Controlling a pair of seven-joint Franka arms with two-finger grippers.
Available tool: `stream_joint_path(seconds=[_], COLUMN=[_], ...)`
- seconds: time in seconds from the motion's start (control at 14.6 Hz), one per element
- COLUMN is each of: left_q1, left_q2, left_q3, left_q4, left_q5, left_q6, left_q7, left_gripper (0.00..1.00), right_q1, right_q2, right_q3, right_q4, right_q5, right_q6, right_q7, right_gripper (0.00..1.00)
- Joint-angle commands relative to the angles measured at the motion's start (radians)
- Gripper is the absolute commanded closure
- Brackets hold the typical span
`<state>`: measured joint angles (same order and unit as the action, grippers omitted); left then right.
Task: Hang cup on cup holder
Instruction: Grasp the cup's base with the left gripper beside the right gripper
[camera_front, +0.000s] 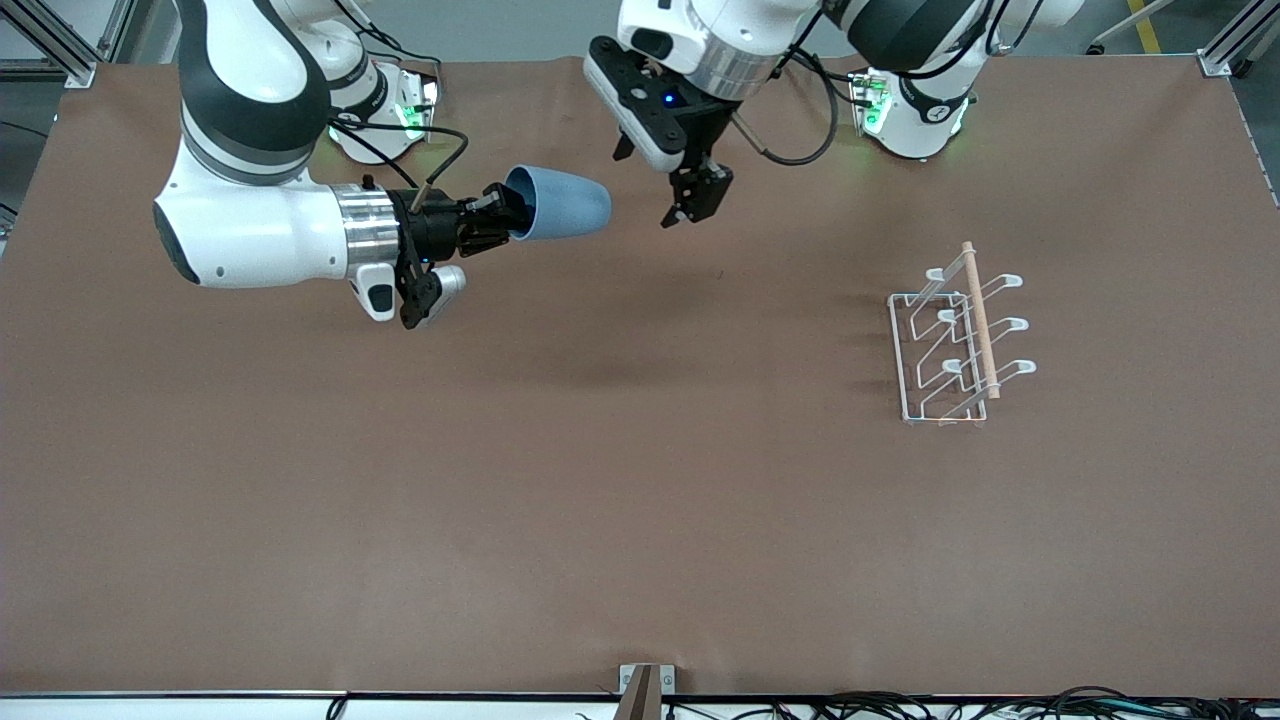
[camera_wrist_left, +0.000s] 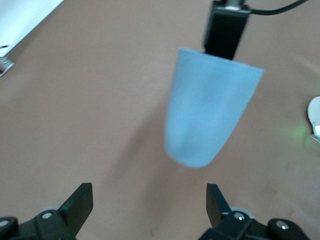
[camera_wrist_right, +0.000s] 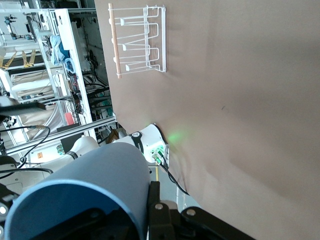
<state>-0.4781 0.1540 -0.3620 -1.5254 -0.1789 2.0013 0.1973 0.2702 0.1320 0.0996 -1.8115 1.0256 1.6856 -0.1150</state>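
Observation:
My right gripper is shut on the rim of the light-blue cup and holds it on its side in the air, over the table toward the robots' bases, closed end pointing at the left gripper. In the right wrist view one finger is inside the cup and one outside, with the gripper clamped on the wall. My left gripper is open and empty, close to the cup's closed end without touching it; its wrist view shows the cup ahead of the open gripper. The white wire cup holder stands toward the left arm's end of the table.
The cup holder carries a light wooden rod along its top and also shows in the right wrist view. The brown table cover spreads wide toward the front camera. A small metal bracket sits at the table's front edge.

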Motion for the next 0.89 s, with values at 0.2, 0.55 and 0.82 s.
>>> stream_joint_path(seconds=[0.2,0.55,0.82], left_q1=[-0.004,-0.014,-0.016], left_q2=[0.016,0.058,0.085], left_q3=[-0.038,-0.052,-0.06], left_q4=[0.022,0.021,0.021], left_q5=[-0.045,-0.045,-0.042], left_q6=[0.005,0.063,0.111], left_q7=[0.036,0.09,0.106], left_gripper=[0.0,0.0,0.0], right_q1=[0.029,0.04,0.057], right_q2=[0.012,0.014,0.014], right_q3=[-0.011,-0.011,-0.011], right_q4=[0.009,0.017,0.038], right_q5=[0.025,0.059,0.068], right_q6=[-0.017,-0.021,-0.023], right_q7=[-0.015,-0.023,-0.021], right_gripper=[0.98,0.97,0.96])
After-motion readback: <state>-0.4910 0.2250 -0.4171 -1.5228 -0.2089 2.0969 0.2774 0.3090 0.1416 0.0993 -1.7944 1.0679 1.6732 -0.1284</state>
